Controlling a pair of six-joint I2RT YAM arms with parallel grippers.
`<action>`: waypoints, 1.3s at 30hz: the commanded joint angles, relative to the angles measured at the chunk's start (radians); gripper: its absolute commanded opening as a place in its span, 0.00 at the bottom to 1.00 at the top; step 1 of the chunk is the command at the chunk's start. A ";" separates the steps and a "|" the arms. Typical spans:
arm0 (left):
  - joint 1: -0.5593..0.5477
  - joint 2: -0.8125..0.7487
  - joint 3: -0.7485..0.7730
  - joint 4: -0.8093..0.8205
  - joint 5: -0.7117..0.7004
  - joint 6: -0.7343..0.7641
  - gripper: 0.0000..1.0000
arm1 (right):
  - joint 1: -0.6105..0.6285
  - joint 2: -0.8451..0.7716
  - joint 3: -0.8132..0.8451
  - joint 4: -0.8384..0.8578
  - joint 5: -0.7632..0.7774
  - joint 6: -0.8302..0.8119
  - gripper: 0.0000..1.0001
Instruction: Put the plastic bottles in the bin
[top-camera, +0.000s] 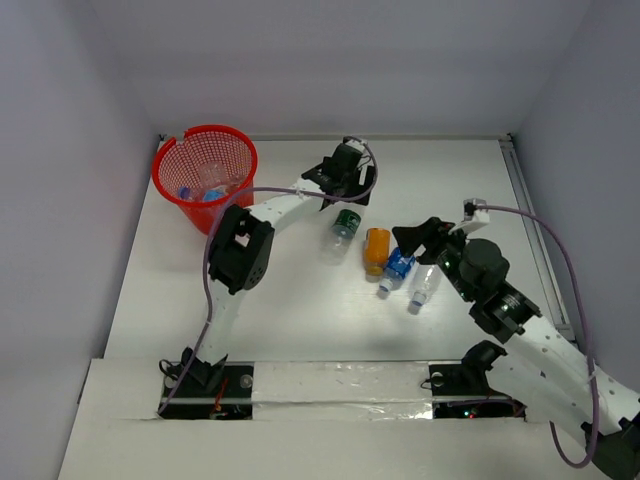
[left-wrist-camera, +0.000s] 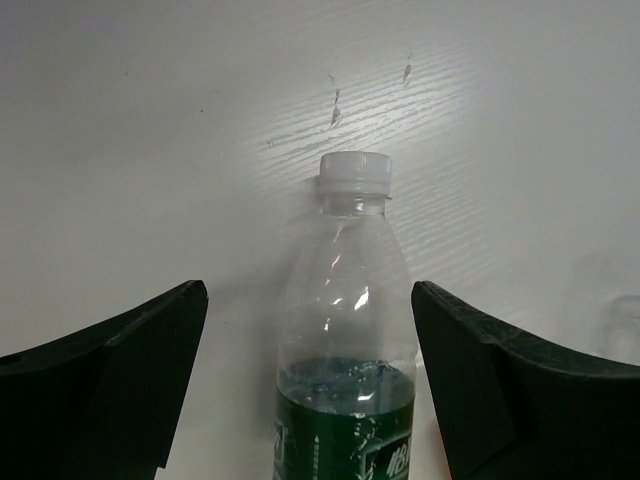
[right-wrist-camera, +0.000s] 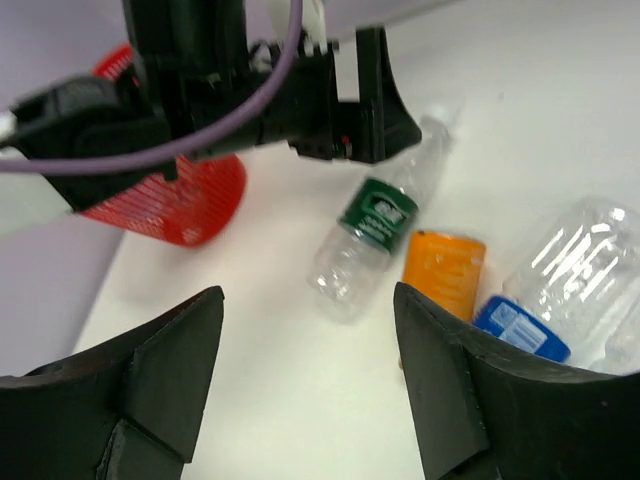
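Seen from above, the red mesh bin (top-camera: 205, 172) stands at the far left corner of the worktop (top-camera: 300, 320). Through its open top show a few clear bottles (top-camera: 212, 190) with blue labels, lying at the bottom. Four more lie on their sides near the worktop's middle. They are a green-labelled bottle (top-camera: 345, 227), an orange bottle (top-camera: 376, 250), a blue-labelled bottle (top-camera: 398, 268) and a clear bottle (top-camera: 423, 285), the last three close together. The left gripper (top-camera: 343, 192) hovers at the far end of the green-labelled one, and the right gripper (top-camera: 418, 238) is over the cluster. The left wrist view alone shows the white cap (left-wrist-camera: 354, 172) and the see-through upper body above the green label. The bottle lies between wide-spread fingers (left-wrist-camera: 130, 380) that do not touch it. The right wrist view shows its own claw spread wide with nothing in it. Beyond it are the left arm's claw over the green-labelled bottle, the orange and blue-labelled bottles touching, and the bin's mesh side behind.
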 joint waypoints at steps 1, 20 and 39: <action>-0.004 0.034 0.069 -0.024 -0.011 0.025 0.81 | -0.003 0.057 -0.017 0.002 -0.039 0.002 0.74; 0.015 0.117 0.070 0.011 -0.015 0.016 0.31 | -0.003 0.386 0.047 0.076 -0.087 -0.038 0.86; 0.121 -0.365 0.101 -0.024 -0.034 -0.013 0.26 | -0.061 0.718 0.328 -0.116 0.019 -0.175 0.91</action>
